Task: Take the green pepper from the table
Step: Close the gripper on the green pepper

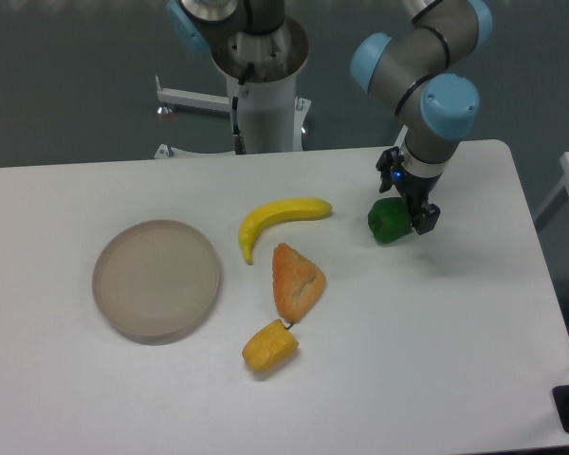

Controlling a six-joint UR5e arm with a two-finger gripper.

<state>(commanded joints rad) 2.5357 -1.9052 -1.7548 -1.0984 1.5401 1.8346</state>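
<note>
The small glossy green toy pepper (389, 220) sits at the right of the white bench (436, 360), right of the yellow banana (277, 222). The grey two-finger gripper (410, 214) has its dark fingers (427, 219) right by it; whether they pinch it I cannot tell. The lift looks yet to be done.
</note>
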